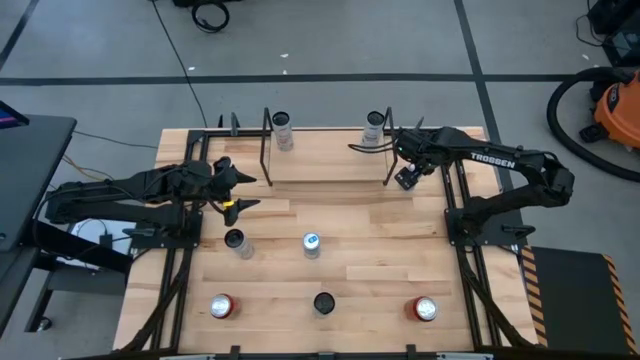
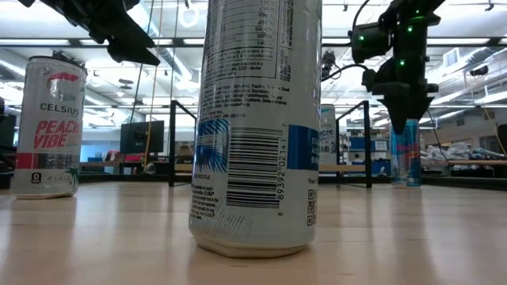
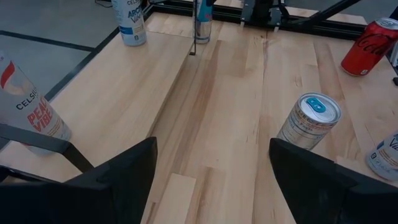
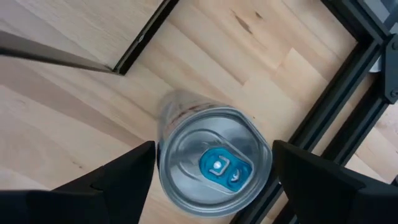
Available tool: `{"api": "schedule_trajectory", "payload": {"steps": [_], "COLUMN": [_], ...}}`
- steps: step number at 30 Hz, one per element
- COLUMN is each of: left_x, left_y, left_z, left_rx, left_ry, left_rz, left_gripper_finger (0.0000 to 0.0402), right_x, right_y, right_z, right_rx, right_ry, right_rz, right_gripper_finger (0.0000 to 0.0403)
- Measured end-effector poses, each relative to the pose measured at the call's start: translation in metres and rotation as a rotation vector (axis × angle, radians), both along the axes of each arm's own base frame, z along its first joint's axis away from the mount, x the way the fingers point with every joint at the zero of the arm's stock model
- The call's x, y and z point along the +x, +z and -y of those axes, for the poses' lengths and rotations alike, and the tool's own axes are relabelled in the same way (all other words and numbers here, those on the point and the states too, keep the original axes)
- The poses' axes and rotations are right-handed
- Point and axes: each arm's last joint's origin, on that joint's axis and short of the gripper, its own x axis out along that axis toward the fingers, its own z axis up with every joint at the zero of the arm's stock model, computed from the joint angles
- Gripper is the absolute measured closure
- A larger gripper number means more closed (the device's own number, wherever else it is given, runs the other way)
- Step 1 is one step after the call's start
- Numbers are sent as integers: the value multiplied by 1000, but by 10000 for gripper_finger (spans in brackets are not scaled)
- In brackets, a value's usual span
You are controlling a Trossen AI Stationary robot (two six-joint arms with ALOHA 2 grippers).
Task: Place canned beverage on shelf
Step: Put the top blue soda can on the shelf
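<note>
The right pincer hangs spread wide directly above an upright blue-tabbed can, its fingers flanking the rim without touching it. That can stands on the counter just beside the shelf's right-hand post. Two more cans stand along the shelf's far edge. The left pincer, likewise spread and holding nothing, hovers over the counter's left side near a Celsius can.
</note>
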Motion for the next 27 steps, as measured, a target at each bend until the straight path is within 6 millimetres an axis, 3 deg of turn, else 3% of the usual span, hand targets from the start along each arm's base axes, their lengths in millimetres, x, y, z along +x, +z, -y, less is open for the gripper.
{"api": "schedule_trajectory", "payload": {"steps": [7, 15, 20, 27], "left_x": [0, 0, 0, 0], "left_y": [0, 0, 0, 1], "left_z": [0, 0, 0, 0], "left_rx": [0, 0, 0, 0], "left_ry": [-1, 0, 0, 0], "left_rz": [0, 0, 0, 8], "left_gripper_finger": [90, 90, 90, 90], "right_x": [0, -5, -9, 2], "right_y": [0, 5, 25, 50], "right_z": [-1, -4, -12, -30], "right_rx": [18, 29, 55, 129], "right_ry": [19, 24, 6, 80], "right_rz": [1, 12, 40, 161], "right_gripper_finger": [152, 154, 154, 154]}}
